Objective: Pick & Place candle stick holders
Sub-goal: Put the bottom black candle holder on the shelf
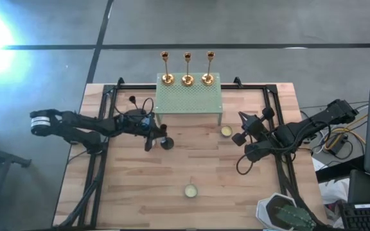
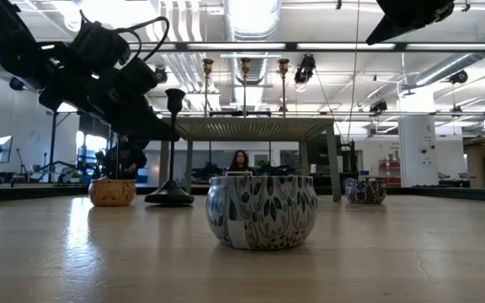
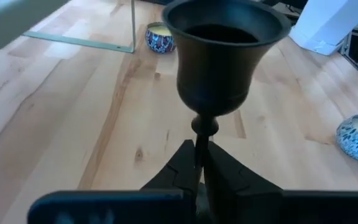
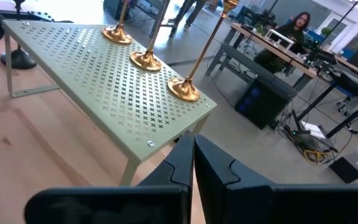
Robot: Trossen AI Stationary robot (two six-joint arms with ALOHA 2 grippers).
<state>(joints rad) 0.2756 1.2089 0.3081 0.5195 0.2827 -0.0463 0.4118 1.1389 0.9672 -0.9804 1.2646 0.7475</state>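
Note:
A matte black candle stick holder (image 1: 166, 142) stands upright on the table in front of the green perforated stand (image 1: 188, 99), its round base (image 2: 169, 199) on the wood. My left gripper (image 1: 153, 136) is shut on its stem; its cup (image 3: 222, 50) fills the left wrist view. Three shiny gold holders (image 1: 187, 78) stand in a row by their bases on the stand's far edge; they also show in the right wrist view (image 4: 146, 60). My right gripper (image 1: 241, 138) is shut and empty, right of the stand. The second black holder stands left of the stand, partly behind my left arm. My left gripper pinches the black holder's thin stem (image 3: 202, 138) between its two fingers, just below the cup and its small knob. The fingers (image 2: 154, 130) come from the table's left, slanting a little down, across the stem. The holder stands upright with its base on the table.
A candle tin (image 1: 226, 131) sits by the stand's right front leg, another tin (image 1: 190, 190) at the table's near middle, and a patterned tin (image 1: 286, 212) under my left arm. A black frame (image 1: 101, 154) runs along the table's sides. People sit in the room behind.

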